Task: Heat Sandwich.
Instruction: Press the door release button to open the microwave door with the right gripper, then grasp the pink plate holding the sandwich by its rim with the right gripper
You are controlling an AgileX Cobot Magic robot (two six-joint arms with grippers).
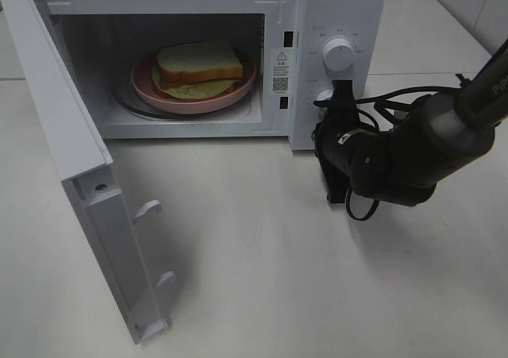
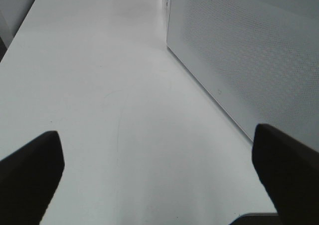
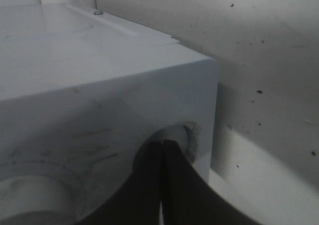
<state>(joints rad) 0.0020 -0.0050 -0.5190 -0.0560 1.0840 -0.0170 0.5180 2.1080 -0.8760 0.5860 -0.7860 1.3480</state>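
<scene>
The sandwich lies on a round pink plate inside the white microwave, whose door hangs wide open to the left. My right gripper is shut, its tips pressed against the lower knob on the control panel. In the right wrist view the closed fingertips meet that knob with no gap between them. My left gripper is open above the bare table, beside the microwave's perforated side wall; it does not show in the exterior high view.
The upper dial sits above the lower knob. The open door juts out over the table's left front. My right arm and its black cables lie to the right of the microwave. White table spreads in front.
</scene>
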